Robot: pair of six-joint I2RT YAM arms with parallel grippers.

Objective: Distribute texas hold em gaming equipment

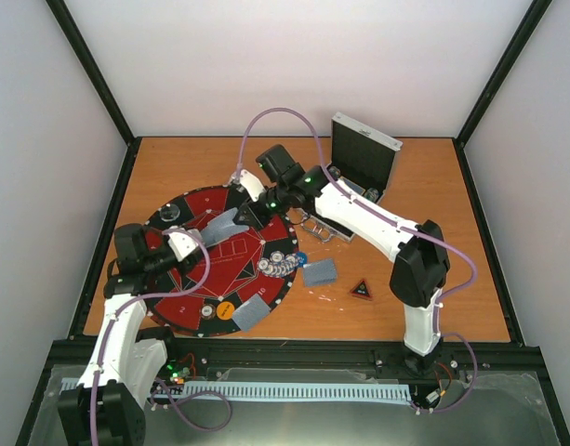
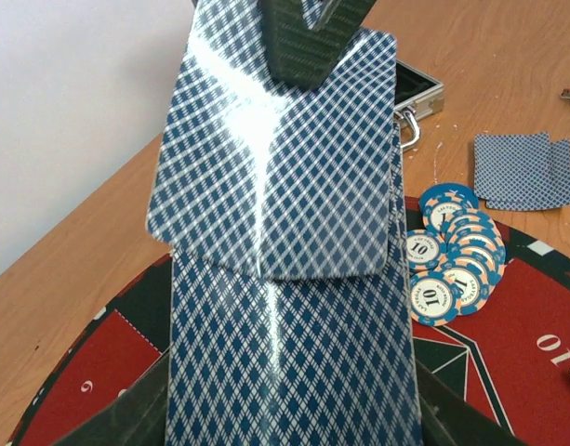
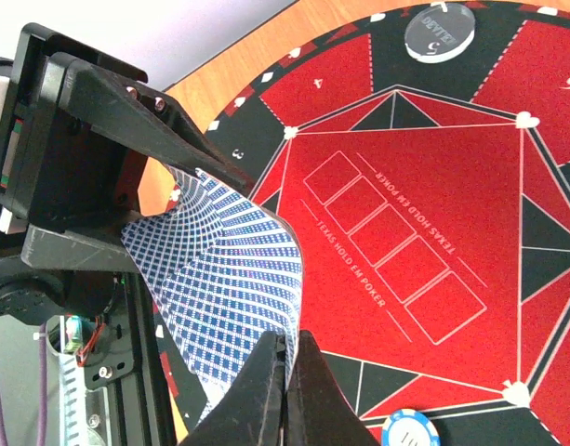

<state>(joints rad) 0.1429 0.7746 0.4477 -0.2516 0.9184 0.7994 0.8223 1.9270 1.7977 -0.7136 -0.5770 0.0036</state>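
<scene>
Two grippers, both mine, meet over the round mat (image 1: 187, 311) near the desk's left edge. My left gripper (image 1: 203, 240) clamps a stack of playing cards (image 2: 285, 372); my right gripper (image 3: 289, 348) is pinched tight on the top card (image 2: 275, 158) — it bows between us. Beside us, poker chips (image 1: 282, 262) sit on the mat's right rim — more cards (image 1: 319, 271) and the triangle marker (image 1: 361, 290) lie on bare wood toward the near edge.

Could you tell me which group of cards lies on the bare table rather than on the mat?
The cards right of the mat, near the triangle marker; the other loose cards rest on the mat's near edge.
</scene>
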